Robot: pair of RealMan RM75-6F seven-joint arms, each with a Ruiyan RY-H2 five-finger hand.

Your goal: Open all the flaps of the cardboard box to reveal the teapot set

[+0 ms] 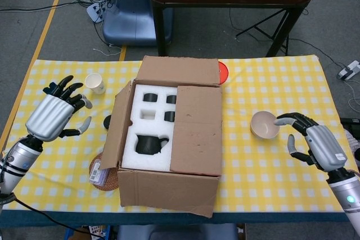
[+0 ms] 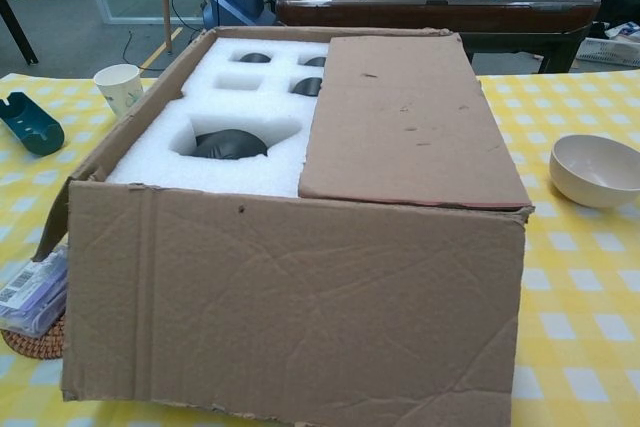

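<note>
The cardboard box stands at the middle of the table, on the yellow checked cloth. Its left flap is folded outward and slopes down over the left side; the far flap is folded back and slopes down outside the box; the near flap hangs down the front. The right flap lies flat over the right half of the opening. In the uncovered left half, white foam holds the dark teapot in the near recess and dark cups in the far recesses. The left hand is raised to the left of the box, apart from it, fingers partly curled and holding nothing. The right hand is at the right, fingers partly curled and empty, fingertips raised well clear of the beige bowl. A paper cup stands far left of the box. A woven coaster with a small packet lies beside the near left corner.
</note>
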